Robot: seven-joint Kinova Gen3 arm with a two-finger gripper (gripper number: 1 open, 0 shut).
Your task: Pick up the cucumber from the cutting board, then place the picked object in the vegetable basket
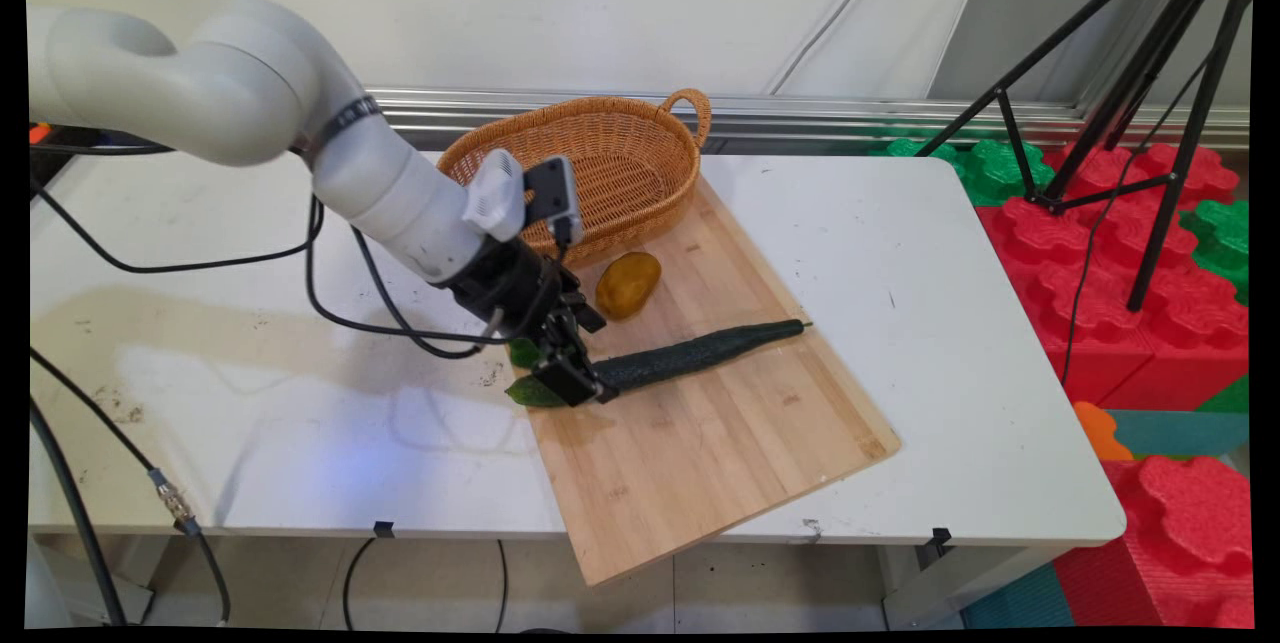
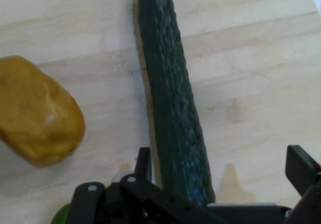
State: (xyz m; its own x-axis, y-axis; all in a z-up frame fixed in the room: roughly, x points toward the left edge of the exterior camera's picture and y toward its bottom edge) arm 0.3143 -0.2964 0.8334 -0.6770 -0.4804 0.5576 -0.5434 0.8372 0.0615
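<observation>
Cucumber is seen lying flat on the board, running from near-left to far-right, with its thin stem end pointing right. A part near its left end is covered by the jaws, which are lowered over the board there. In the hand view the cucumber is seen passing between the two fingers. It lies just beside one finger and well apart from the other. The jaws are thus spread wide, and nothing is gripped. Whether the nearer finger touches the skin cannot be told.

A potato is set on the board just far of the jaws, apart from the cucumber. A wicker basket stands at the board's far end, and nothing can be seen inside it. Something green lies at the board's left edge beside the jaws, partly hidden, and it cannot be identified. The board rests aslant on the white bench, its near corner overhanging the edge.
</observation>
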